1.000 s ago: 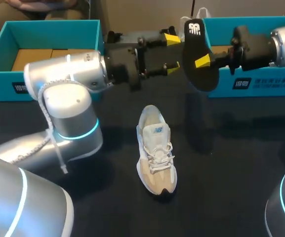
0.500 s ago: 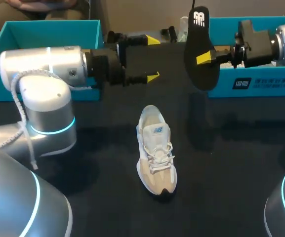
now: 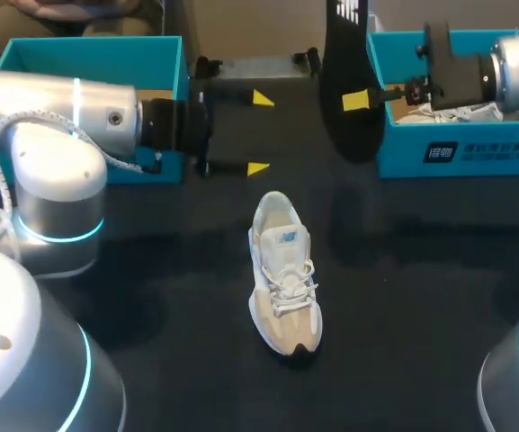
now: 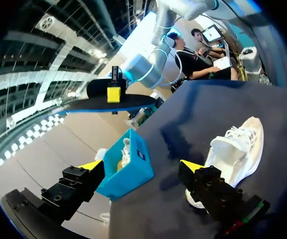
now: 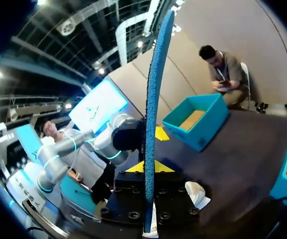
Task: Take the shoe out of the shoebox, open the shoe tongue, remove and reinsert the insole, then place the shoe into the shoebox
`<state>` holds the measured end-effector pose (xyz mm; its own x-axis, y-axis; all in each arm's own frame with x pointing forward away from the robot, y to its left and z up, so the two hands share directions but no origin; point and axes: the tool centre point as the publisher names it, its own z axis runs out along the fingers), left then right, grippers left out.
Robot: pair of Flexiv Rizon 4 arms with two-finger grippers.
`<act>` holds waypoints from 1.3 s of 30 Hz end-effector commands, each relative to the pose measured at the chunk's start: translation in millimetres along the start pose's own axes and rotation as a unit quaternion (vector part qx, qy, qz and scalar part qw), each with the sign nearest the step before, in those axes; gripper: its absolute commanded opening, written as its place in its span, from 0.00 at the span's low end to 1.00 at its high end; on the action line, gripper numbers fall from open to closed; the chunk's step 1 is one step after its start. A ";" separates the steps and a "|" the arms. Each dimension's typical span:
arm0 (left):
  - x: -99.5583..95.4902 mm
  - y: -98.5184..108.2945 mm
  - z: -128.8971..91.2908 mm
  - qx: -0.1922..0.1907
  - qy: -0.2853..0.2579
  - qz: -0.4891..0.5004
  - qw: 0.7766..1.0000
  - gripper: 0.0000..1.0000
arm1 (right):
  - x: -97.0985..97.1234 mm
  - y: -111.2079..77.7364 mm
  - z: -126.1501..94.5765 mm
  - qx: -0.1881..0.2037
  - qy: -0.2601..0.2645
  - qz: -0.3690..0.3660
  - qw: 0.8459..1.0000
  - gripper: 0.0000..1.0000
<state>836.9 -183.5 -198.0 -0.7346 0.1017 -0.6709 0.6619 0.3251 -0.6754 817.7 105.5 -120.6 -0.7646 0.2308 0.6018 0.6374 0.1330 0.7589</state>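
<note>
A beige and white shoe [image 3: 283,274] lies on the black table [image 3: 421,297], toe toward the near edge, its opening facing up. My right gripper [image 3: 358,100] is shut on the black insole [image 3: 347,85], which hangs upright in the air beside the right teal shoebox [image 3: 457,148]. In the right wrist view the insole [image 5: 154,99] stands edge-on between the yellow fingertips [image 5: 160,167]. My left gripper [image 3: 259,133] is open and empty, above the table behind the shoe. From the left wrist view, the shoe [image 4: 238,147] lies beyond the open left gripper [image 4: 141,167], with the insole [image 4: 118,103] high ahead.
A second teal box [image 3: 79,54] with brown card inside stands at the back left, under my left arm. The right shoebox holds white paper [image 3: 448,112]. A dark grey fixture [image 3: 259,67] sits at the back middle.
My left arm has drawn back to the left, away from the insole, fingers still open. The right gripper has raised the insole and shifted it slightly left. The shoe has not moved.
</note>
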 end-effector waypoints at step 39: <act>16.1 5.2 -15.1 -0.042 0.118 -0.059 0.990 1.00 | 4.1 5.9 15.3 -0.031 0.062 -0.100 0.993 0.00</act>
<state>826.2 -165.8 -208.6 -0.8269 0.2697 -0.4935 0.5622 0.4218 -0.7113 819.3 120.5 -117.5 -0.8835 0.0839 0.4608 0.4677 0.1033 0.8778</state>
